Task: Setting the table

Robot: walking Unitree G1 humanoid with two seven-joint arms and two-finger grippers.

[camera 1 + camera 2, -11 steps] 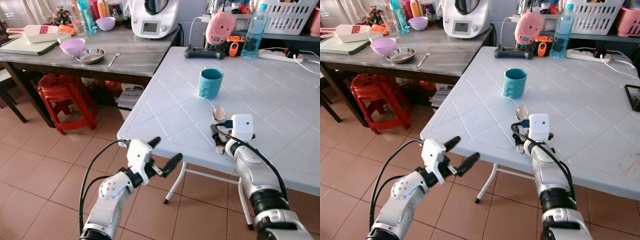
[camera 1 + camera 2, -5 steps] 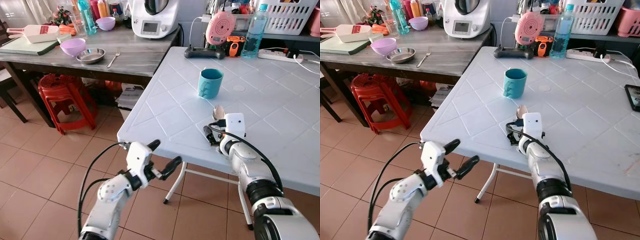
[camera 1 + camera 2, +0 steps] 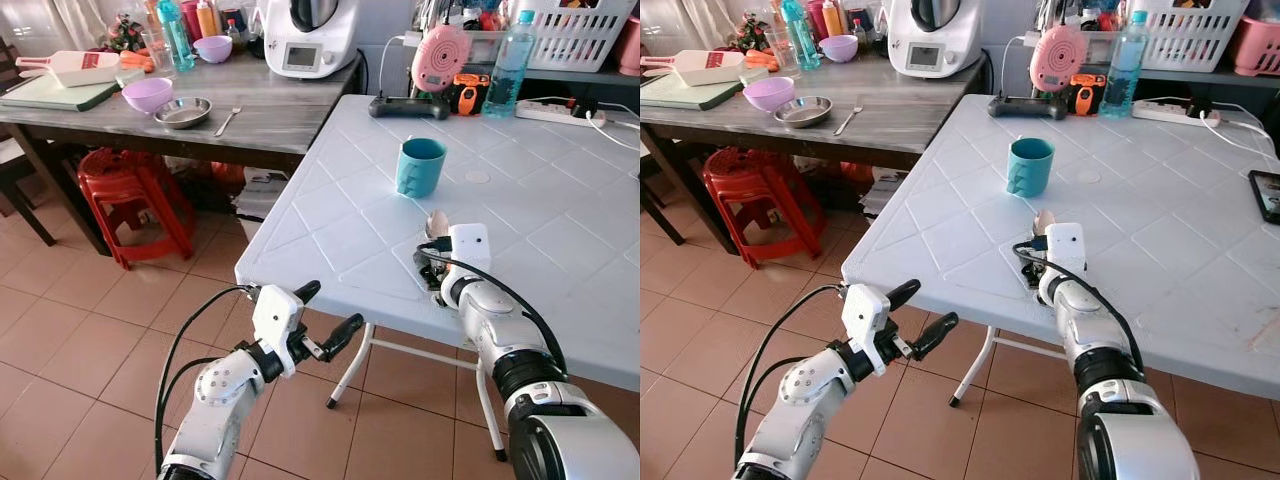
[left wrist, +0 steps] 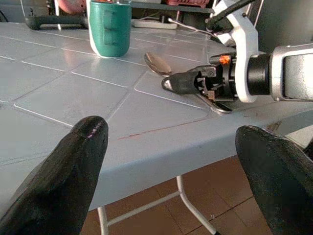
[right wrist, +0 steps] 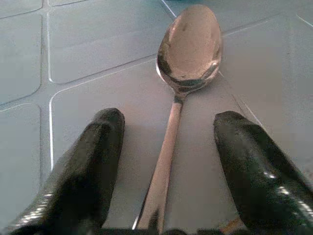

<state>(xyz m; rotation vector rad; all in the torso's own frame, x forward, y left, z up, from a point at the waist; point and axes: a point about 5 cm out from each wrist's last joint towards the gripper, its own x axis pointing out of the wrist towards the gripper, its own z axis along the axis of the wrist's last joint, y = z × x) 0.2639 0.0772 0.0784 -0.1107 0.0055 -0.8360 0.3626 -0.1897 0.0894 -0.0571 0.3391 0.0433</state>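
**Right pincer spread over the spoon on the white table**

The right gripper (image 5: 166,161) lies low on the white table (image 3: 330,235) near its front edge, its two black fingers (image 5: 93,161) spread apart with the spoon (image 5: 188,49) running between them. The handle passes up the gap without either finger pressing on it, and the bowl lies beyond the fingertips, pointing toward the teal cup (image 3: 420,166). The left wrist view shows the same pincer (image 4: 195,84) resting flat on the tabletop, the spoon bowl (image 4: 157,63) just past it and the cup (image 4: 110,27) farther back.

The left gripper (image 3: 325,315) hangs in the air just in front of the table edge, over the tiled floor (image 3: 80,330), its fingers wide open and holding nothing.

Farther out, a wooden table (image 3: 270,115) to the left carries a purple bowl (image 3: 146,94), a steel dish (image 3: 182,111) and a fork (image 3: 227,119). A red stool (image 3: 135,190) stands beneath it.
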